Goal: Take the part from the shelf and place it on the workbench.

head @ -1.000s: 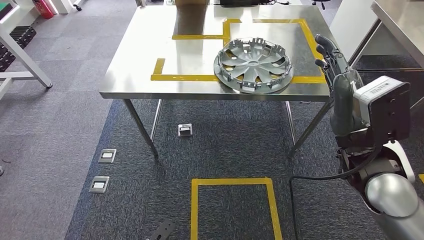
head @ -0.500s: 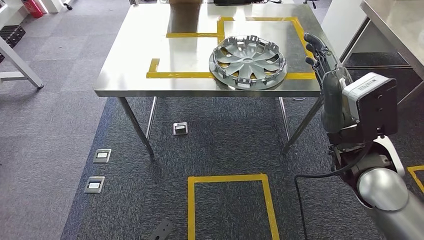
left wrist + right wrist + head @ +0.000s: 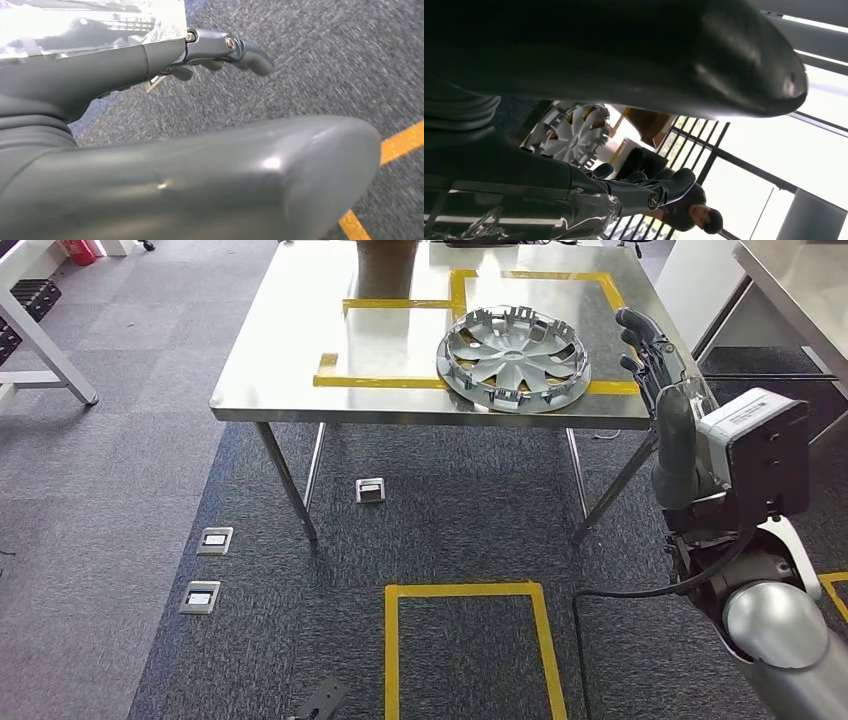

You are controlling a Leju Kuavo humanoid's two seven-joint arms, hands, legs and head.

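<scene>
Hubcap (image 3: 514, 357) upper centre on worktop (image 3: 280, 360): light, stiff, slick plastic, grab the rim; right hand (image 3: 655, 360) empty, fingers loosely apart.

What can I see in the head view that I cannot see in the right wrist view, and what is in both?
Head view alone: the yellow tape rectangle on the dark carpet, the square metal floor boxes, and the steel workbench's legs. Right wrist view alone: black window bars and a person in front of them. Both: the silver plastic wheel cover lying on the workbench and the right hand, empty, beside it.
</scene>
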